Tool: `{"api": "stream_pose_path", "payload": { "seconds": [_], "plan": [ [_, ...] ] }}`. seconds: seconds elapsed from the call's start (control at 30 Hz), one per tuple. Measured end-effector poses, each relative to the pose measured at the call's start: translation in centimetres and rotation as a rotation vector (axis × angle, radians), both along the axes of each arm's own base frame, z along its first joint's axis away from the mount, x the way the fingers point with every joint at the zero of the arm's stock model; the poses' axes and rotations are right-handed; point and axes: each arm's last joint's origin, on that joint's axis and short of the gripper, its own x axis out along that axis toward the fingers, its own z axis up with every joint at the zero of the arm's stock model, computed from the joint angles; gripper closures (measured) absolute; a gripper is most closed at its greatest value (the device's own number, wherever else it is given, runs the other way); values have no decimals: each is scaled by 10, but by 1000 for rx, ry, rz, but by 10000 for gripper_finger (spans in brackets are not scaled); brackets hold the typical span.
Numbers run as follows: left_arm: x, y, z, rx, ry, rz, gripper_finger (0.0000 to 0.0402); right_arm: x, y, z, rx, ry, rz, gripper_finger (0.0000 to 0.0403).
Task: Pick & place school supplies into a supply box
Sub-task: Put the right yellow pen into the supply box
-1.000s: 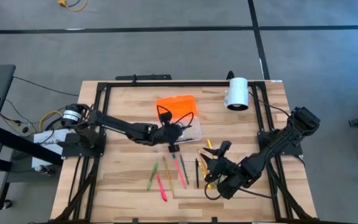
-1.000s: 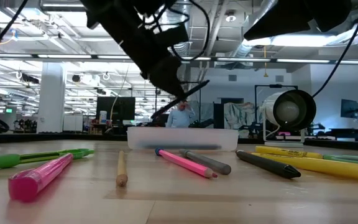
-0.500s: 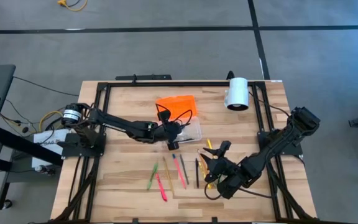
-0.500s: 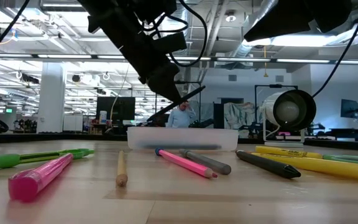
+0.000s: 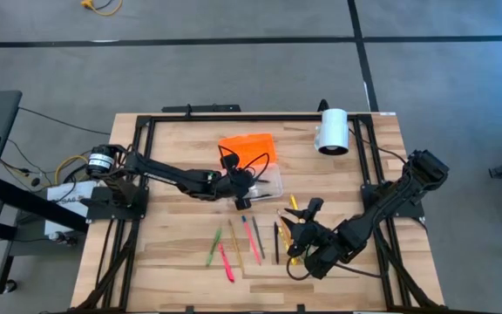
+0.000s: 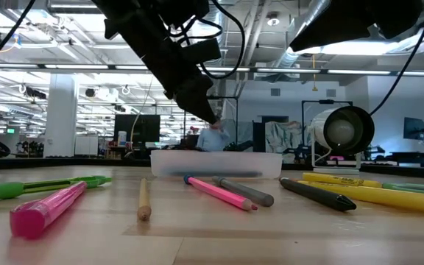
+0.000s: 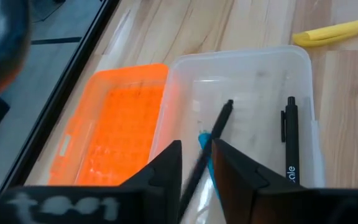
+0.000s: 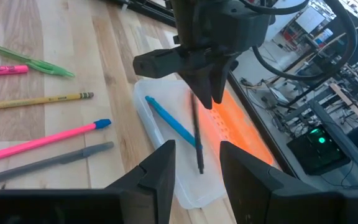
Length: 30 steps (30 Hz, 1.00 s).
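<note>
Two arms show in the high view: the left pincer (image 5: 241,194) hangs over the clear supply box (image 5: 267,181) at table centre, its orange lid (image 5: 247,148) at twelve o'clock. In the left wrist view its fingers (image 7: 166,168) are parted, a black pen (image 7: 205,152) dropping in: the release step. Next calls for fetching another pen. The right pincer (image 8: 196,163) waits open.

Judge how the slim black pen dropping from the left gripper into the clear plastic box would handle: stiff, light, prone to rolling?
The slim black pen stays straight while tilted, so it is probably stiff. It looks thin against the left gripper, so likely light. Being round, it may roll, though the walls of the clear plastic box should stop it.
</note>
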Motion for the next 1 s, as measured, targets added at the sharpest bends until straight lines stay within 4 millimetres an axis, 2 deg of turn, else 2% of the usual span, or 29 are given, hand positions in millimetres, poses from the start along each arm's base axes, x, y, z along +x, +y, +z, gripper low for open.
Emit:
{"api": "stream_pose_path", "payload": {
  "seconds": [0.2, 0.4, 0.53, 0.67, 0.87, 1.0],
  "plan": [
    [-1, -4, -1, -12, 15, -22, 315, 0, 0, 0, 7, -4, -3, 282],
    [-14, -34, -10, -54, 159, -111, 315, 0, -3, -3, 60, -10, -34, 282],
    [-31, -66, -17, -55, 255, -132, 315, 0, -8, -5, 134, -31, -86, 282],
    [-50, -106, -19, -3, 274, -162, 315, 0, -18, -8, 260, -50, -184, 282],
    [-88, -168, -17, 161, 192, -228, 315, -2, -35, -16, 454, 48, -333, 282],
    [-118, -195, -14, 323, 100, -239, 315, -2, -43, -19, 560, 98, -424, 282]
  ]
}}
